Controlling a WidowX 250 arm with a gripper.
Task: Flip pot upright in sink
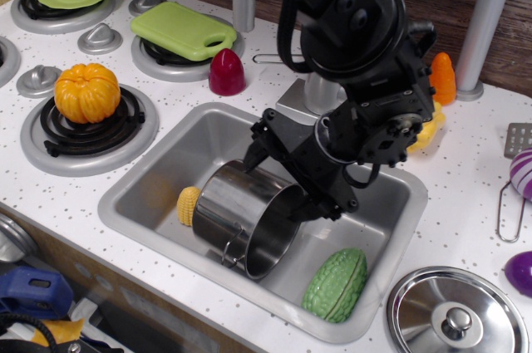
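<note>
The shiny steel pot lies on its side in the silver sink, its opening facing the front right and a wire loop handle at its lower front. My black gripper is open and tilted, just above the pot's upper rim. One fingertip is over the back of the pot wall, the other is by the rim on the right. It holds nothing. I cannot tell whether the fingers touch the pot.
A yellow corn piece lies against the pot's left side. A green bumpy gourd lies in the sink's front right corner. A steel lid sits on the counter at right. An orange pumpkin sits on a burner at left.
</note>
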